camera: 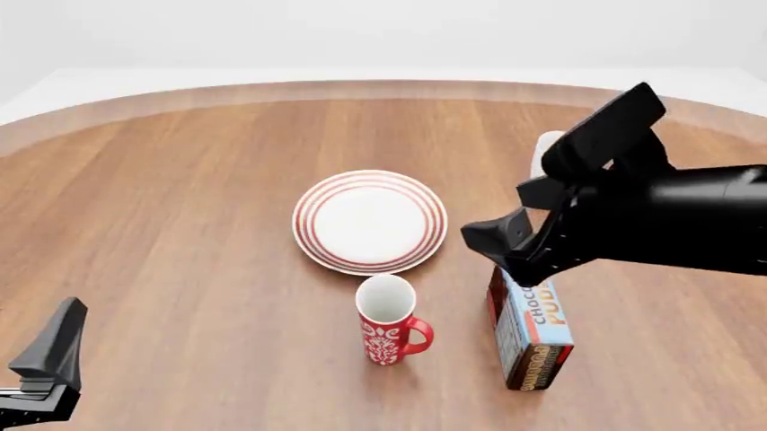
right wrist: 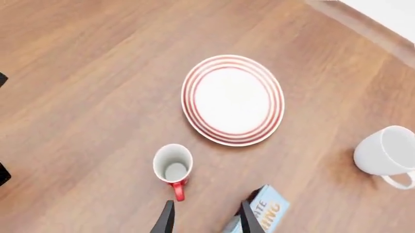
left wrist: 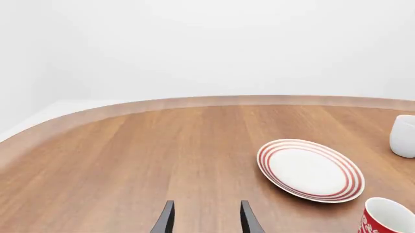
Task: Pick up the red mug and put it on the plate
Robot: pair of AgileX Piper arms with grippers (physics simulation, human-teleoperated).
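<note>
The red mug point(camera: 390, 321) stands upright on the table, just on the near side of the plate point(camera: 369, 221), with its handle pointing right. Both also show in the right wrist view, the red mug point(right wrist: 173, 165) from above and the plate point(right wrist: 232, 99) beyond it. My right gripper point(right wrist: 206, 219) is open and empty, high above the table between the mug's handle and a box. My left gripper point(left wrist: 207, 221) is open and empty at the near left, far from the mug point(left wrist: 388, 218) and the plate point(left wrist: 310, 170).
A blue chocolate pudding box point(camera: 533, 337) stands right of the red mug, under my right arm point(camera: 635, 215). A plain white mug point(right wrist: 386, 151) stands to the right of the plate and beyond it, mostly hidden by the arm in the front view. The table's curved far edge point(camera: 383, 88) lies beyond.
</note>
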